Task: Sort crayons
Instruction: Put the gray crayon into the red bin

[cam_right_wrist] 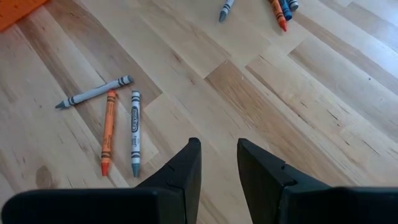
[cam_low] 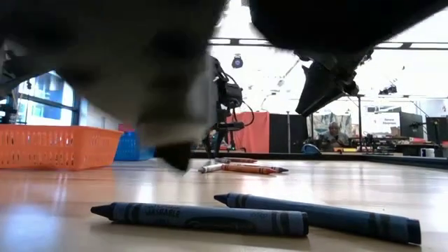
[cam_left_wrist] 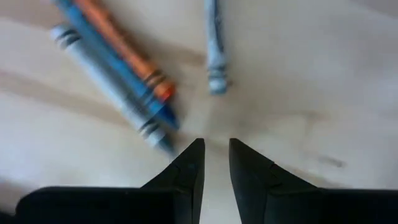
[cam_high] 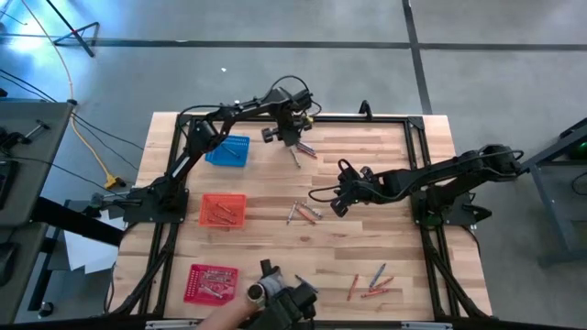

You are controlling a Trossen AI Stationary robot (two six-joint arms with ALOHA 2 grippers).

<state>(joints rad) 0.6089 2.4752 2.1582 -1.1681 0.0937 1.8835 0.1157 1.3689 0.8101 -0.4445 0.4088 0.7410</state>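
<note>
The left gripper [cam_left_wrist: 216, 160] hovers over the table's [cam_high: 385, 183] far edge, fingers slightly apart and empty. Just ahead of its tips lie four crayons [cam_left_wrist: 121, 68], three bunched, one beside them. The right gripper [cam_right_wrist: 219, 163] hangs mid-table, fingers parted, holding nothing. Three more crayons [cam_right_wrist: 109, 121] lie near it. Further crayons [cam_high: 370, 282] lie well apart, toward the near edge.
</note>
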